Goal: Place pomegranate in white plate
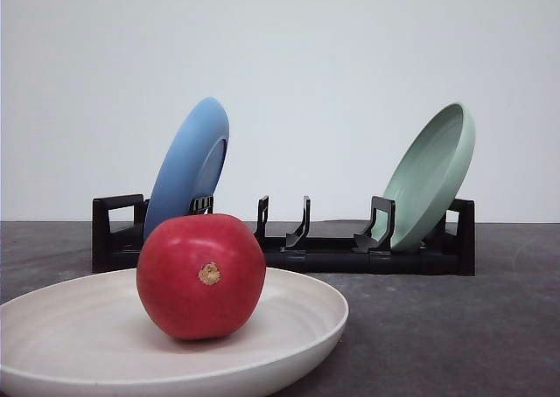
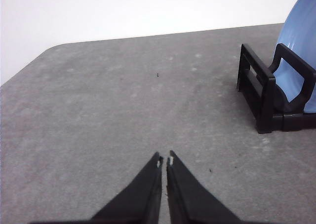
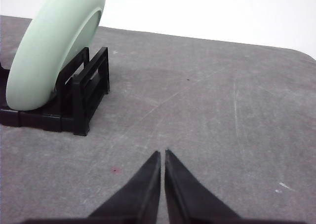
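In the front view a glossy red pomegranate (image 1: 200, 275) with a tan nub facing me rests inside the white plate (image 1: 297, 327), which lies flat on the dark table close to the camera at the lower left. My left gripper (image 2: 164, 161) is shut with nothing in it, hovering over bare grey table beside the left end of the rack. My right gripper (image 3: 162, 153) is shut too, empty, over bare table near the rack's right end.
A black dish rack (image 1: 332, 255) stands across the table behind the plate. A blue plate (image 1: 188, 165) leans in its left slot and a pale green plate (image 1: 430, 174) in its right slot. The rack's ends appear as rack (image 2: 266, 103) and rack (image 3: 84, 98).
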### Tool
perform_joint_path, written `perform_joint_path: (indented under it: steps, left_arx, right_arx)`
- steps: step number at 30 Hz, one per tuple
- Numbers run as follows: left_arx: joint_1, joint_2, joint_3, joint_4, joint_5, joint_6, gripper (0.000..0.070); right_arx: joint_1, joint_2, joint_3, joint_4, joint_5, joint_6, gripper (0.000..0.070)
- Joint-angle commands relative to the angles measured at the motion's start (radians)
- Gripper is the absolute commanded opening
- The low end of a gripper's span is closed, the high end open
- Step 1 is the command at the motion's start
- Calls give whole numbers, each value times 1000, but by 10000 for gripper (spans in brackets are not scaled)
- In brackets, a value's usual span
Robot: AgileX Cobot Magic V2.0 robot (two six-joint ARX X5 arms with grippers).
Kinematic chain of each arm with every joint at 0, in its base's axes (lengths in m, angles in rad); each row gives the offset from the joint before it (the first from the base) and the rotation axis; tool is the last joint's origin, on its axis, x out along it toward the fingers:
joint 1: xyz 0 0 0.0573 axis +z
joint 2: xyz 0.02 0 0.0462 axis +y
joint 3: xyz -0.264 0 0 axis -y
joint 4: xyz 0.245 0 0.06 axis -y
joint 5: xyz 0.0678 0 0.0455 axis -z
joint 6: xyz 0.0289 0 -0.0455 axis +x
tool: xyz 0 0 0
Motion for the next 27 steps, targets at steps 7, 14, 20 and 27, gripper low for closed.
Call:
perform_joint_path:
  steps: [7,14,20,27]
  left_arx:
    - [2,-2,-9,-3,1,6,0]
    - [2,-2,-9,-3,1,7,0]
    - [2,-2,-9,-3,1,6,0]
    - [2,-2,-9,-3,1,6,0]
  right_arx:
    - [-2,-3,-4,11,1,-1,8]
    - [-2,-3,-4,11,1,-1,8]
    - [-2,-3,-4,11,1,-1,8]
    - [-2,-3,-4,11,1,-1,8]
